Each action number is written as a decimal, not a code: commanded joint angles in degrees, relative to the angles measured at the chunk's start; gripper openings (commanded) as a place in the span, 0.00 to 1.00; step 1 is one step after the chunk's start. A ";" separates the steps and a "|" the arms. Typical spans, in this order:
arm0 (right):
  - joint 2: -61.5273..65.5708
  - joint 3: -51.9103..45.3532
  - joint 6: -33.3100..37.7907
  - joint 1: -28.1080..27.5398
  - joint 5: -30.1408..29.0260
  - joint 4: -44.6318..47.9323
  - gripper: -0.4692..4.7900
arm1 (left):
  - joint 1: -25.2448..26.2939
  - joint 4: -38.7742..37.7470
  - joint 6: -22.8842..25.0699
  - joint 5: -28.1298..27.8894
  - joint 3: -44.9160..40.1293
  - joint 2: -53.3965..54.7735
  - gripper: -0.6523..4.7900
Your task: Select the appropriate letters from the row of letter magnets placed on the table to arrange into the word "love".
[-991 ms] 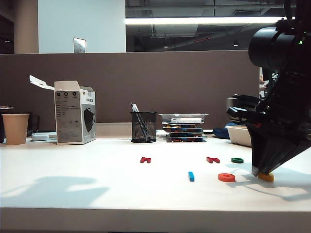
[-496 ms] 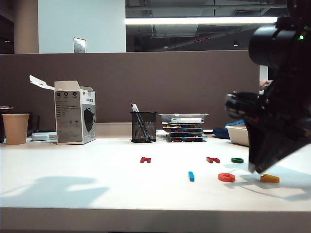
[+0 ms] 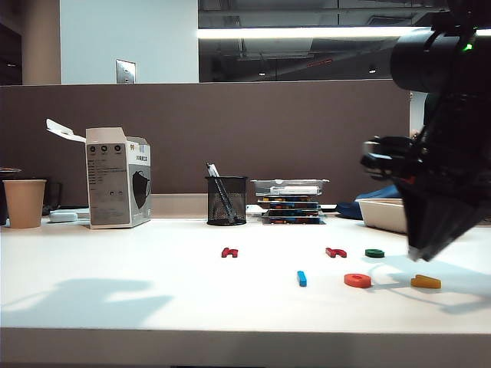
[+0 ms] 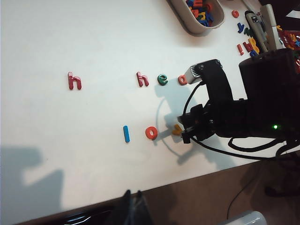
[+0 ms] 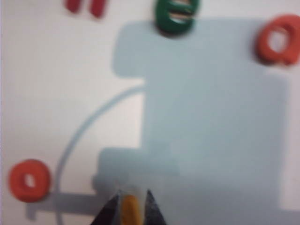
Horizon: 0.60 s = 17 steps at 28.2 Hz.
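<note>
Yellow V (image 3: 426,282) flat on the table (image 3: 153,299) — beside orange ring (image 3: 357,280).
My right gripper (image 5: 131,202) hovers above, jaws slightly apart, empty; green e (image 5: 176,16) beyond.

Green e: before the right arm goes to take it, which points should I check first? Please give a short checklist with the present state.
1. Yellow v lies flat on the table, free of the tool: ok.
2. Right tool hangs just above the v, jaws apart, holding nothing: ok.
3. Blue l, orange o and v stand in one front line, in that order: ok.
4. Green e lies in the back row, nothing on it, apart from the red h beside it: ok.
5. Left tool is at the table's near edge, far from the letters: ok; shut, holding nothing: ok.
</note>
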 commanded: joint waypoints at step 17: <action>-0.24 -0.31 5.01 0.07 1.29 -6.10 0.07 | -0.07 0.48 -0.13 -0.20 0.15 -0.13 0.11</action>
